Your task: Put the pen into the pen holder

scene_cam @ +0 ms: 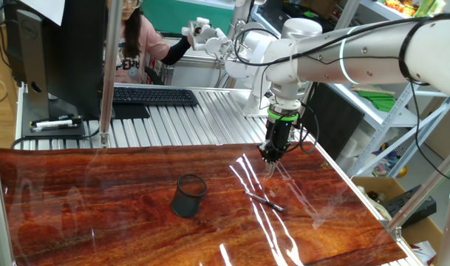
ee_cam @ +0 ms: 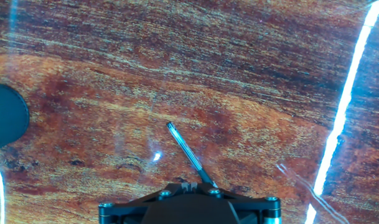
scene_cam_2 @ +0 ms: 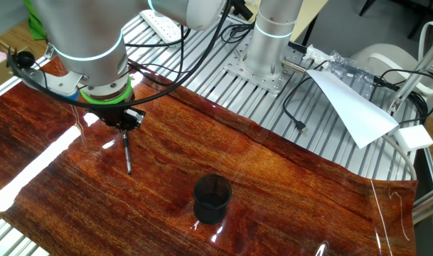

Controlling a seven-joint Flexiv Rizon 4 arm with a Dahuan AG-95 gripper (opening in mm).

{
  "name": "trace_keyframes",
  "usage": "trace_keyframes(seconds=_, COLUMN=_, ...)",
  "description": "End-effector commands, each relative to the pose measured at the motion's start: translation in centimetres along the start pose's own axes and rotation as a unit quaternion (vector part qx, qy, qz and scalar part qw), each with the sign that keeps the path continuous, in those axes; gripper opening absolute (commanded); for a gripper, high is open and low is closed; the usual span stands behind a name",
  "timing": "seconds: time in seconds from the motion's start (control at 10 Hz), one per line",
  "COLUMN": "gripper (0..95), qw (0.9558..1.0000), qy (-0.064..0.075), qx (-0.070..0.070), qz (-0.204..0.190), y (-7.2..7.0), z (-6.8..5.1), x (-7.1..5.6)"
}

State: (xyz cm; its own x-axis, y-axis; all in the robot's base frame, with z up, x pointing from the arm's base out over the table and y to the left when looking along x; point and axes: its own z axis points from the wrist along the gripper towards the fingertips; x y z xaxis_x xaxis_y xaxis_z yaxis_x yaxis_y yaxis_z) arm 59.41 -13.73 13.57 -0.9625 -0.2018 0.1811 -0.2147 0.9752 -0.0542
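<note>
The thin black pen (scene_cam: 264, 201) lies flat on the wooden table (scene_cam: 99, 214), right of the middle. The pen holder (scene_cam: 188, 195), a small black mesh cup, stands upright to the pen's left. My gripper (scene_cam: 270, 164) hangs above the table just behind the pen, shut with nothing between its fingers. The other fixed view has the gripper (scene_cam_2: 126, 126) over the pen (scene_cam_2: 127, 156), with the pen holder (scene_cam_2: 212, 200) towards the near edge. The hand view looks down on the pen (ee_cam: 188, 152), which runs slantwise just beyond my fingertips (ee_cam: 188, 185). The pen holder (ee_cam: 5, 116) is at the left edge.
A keyboard (scene_cam: 154, 95) and a monitor (scene_cam: 55, 44) sit on the ribbed metal bench behind the wood. A person (scene_cam: 140, 41) sits beyond them. Cables (scene_cam_2: 301, 107) and a white sheet (scene_cam_2: 355, 107) lie by the arm's base (scene_cam_2: 262, 60).
</note>
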Motion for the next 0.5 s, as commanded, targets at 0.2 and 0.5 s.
trace_keyframes(seconds=0.2, gripper=0.0, qw=0.9999, qy=0.002, qx=0.002, qz=0.012, y=0.03, z=0.01, x=0.11)
trace_keyframes(seconds=0.5, gripper=0.0, qw=0.9997, qy=0.000, qx=0.006, qz=0.025, y=0.03, z=0.01, x=0.11)
